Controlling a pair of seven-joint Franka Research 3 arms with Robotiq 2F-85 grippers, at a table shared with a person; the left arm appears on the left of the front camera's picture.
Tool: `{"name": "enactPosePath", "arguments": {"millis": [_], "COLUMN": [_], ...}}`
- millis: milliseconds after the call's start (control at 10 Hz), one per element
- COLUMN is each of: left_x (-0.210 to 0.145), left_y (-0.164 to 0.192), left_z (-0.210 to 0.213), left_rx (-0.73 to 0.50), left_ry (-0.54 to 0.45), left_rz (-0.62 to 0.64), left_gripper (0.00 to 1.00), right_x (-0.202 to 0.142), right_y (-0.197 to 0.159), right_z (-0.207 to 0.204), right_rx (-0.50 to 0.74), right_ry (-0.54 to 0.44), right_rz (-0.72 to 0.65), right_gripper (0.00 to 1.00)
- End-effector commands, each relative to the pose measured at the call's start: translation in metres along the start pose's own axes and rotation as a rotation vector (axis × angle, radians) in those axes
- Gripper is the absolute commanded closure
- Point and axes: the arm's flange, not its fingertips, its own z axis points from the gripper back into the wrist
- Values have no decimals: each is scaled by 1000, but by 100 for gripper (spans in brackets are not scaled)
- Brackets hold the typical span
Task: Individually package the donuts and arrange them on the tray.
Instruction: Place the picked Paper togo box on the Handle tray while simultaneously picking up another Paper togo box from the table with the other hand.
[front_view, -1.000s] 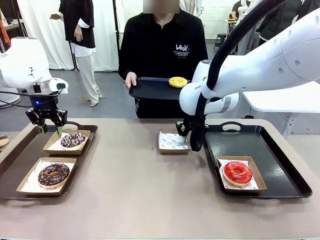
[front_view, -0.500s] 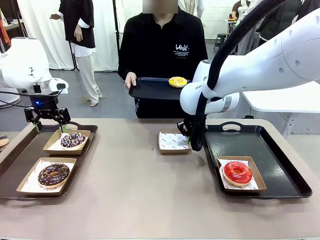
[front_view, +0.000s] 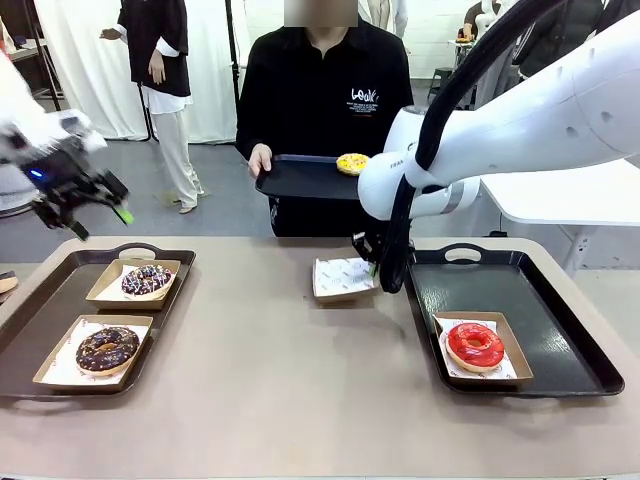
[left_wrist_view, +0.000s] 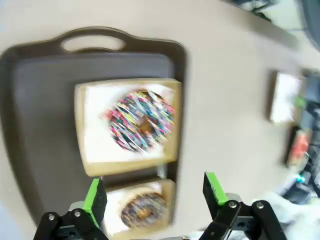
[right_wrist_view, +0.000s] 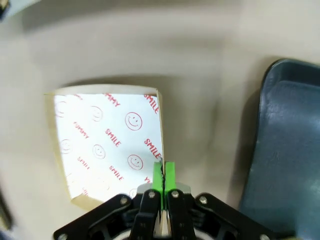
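Step in hand: the right gripper (right_wrist_view: 162, 186) is gripping the empty paper box (right_wrist_view: 107, 140) by its edge; I judge it is being carried toward the right tray (front_view: 560, 330), to take the last donut.
Right claw: clenched on the box's wall, the green pads pinched flat together over the cardboard rim; the box is hanging ahead of the fingers, tilted, its printed liner facing up.
Left claw: the left gripper (left_wrist_view: 156, 189) is released, jaws standing wide with nothing between them, hovering high above the left tray (left_wrist_view: 40, 125).
Below the left claw: the sprinkled purple donut (left_wrist_view: 141, 120) is sitting in its box straight ahead of the fingers; the chocolate donut (left_wrist_view: 142, 211) is lying boxed between the 2 fingertips, lower in the wrist view.
Red donut (front_view: 475, 344): boxed, on the right tray, well apart from the right claw.
Yellow donut (front_view: 351, 163): unboxed, on the small tray (front_view: 295, 178) the person is holding, beyond the right claw.
Doing it well: keeping the box level, as a thin wall may buckle; setting it flat beside the red one, leaving room.
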Motion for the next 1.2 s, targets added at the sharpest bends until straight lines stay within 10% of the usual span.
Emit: {"name": "enactPosePath", "arguments": {"millis": [0,500,1100], "left_x": [-70,-161,-178], "left_y": [43,195,276], "left_z": [67,107,78], "left_rx": [-287,-642,-660], "left_ry": [-108,-184,-110], "left_rz": [56,429,615], "left_gripper": [0,0,0], "right_x": [10,42,61], "right_y": [8,34,50], "right_z": [25,89,116], "right_rx": [-38,-33,-59], "right_ry": [-22,-45,0], "right_rz": [-36,-58,-78], "right_gripper": [100,100,100]}}
